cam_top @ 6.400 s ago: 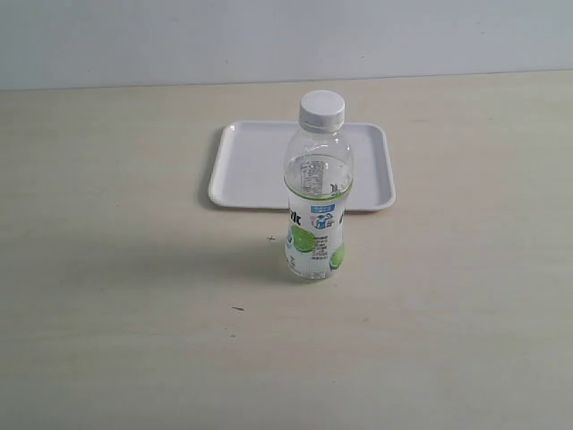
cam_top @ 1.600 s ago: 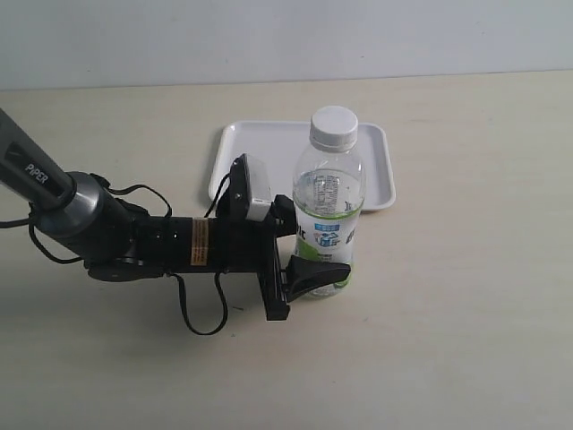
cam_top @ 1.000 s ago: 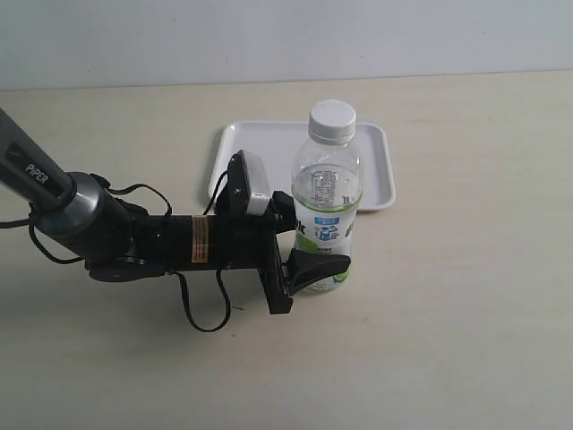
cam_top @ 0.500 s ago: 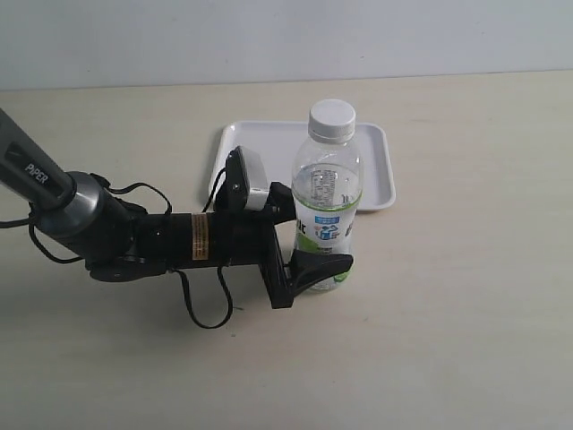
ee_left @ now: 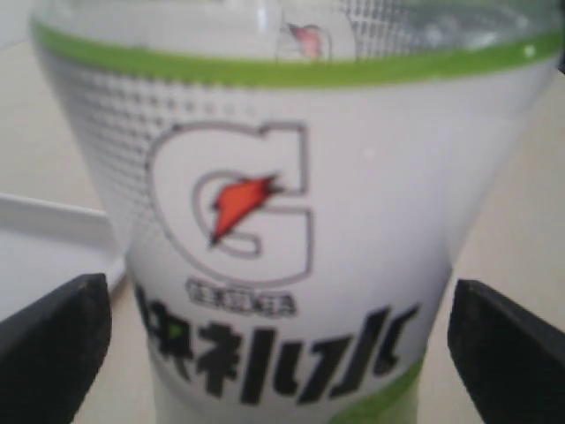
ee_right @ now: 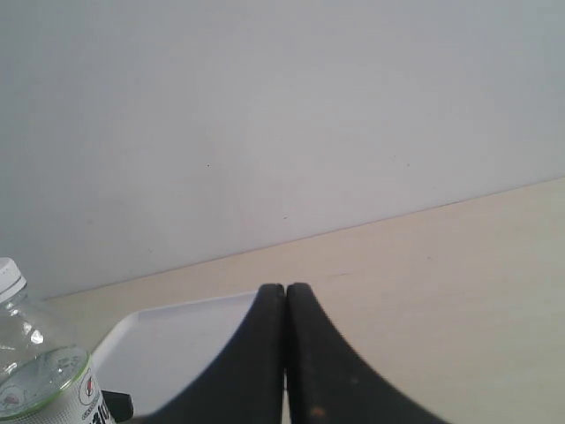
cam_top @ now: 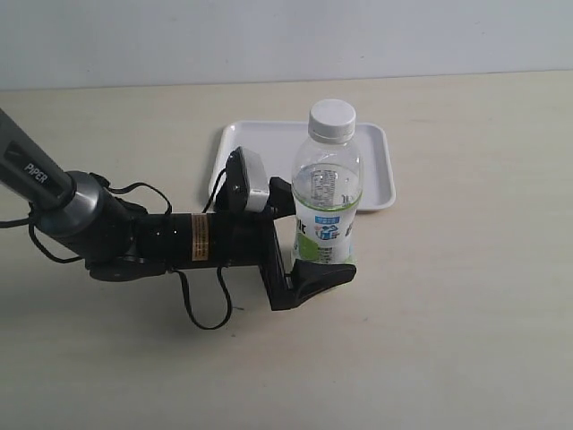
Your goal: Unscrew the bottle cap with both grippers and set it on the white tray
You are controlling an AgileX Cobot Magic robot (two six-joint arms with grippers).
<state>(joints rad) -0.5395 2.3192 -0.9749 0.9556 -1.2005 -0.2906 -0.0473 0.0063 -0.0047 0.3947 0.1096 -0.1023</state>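
Note:
The bottle (cam_top: pixel 327 193) stands upright on the table in front of the white tray (cam_top: pixel 242 161), with the white bottle cap (cam_top: pixel 332 119) on its neck. My left gripper (cam_top: pixel 315 235) lies level at the label. One finger is on each side of the lower body, and a thin gap shows beside one finger (ee_left: pixel 53 340), so it is open. The label fills the left wrist view around the bottle (ee_left: pixel 265 221). My right gripper (ee_right: pixel 285 287) is shut and holds nothing. It is out of the exterior view and looks over the tray (ee_right: pixel 168 340) and bottle (ee_right: pixel 44 380).
The left arm's thick dark body and loose cables (cam_top: pixel 143 242) lie across the table to the left of the bottle. A pale wall (cam_top: pixel 286 36) bounds the far table edge. Bare table (cam_top: pixel 466 296) spreads to the right.
The bottle has kept its place over the last second. The left gripper's near finger has shifted slightly outward and lower, and the jaws look a little wider.

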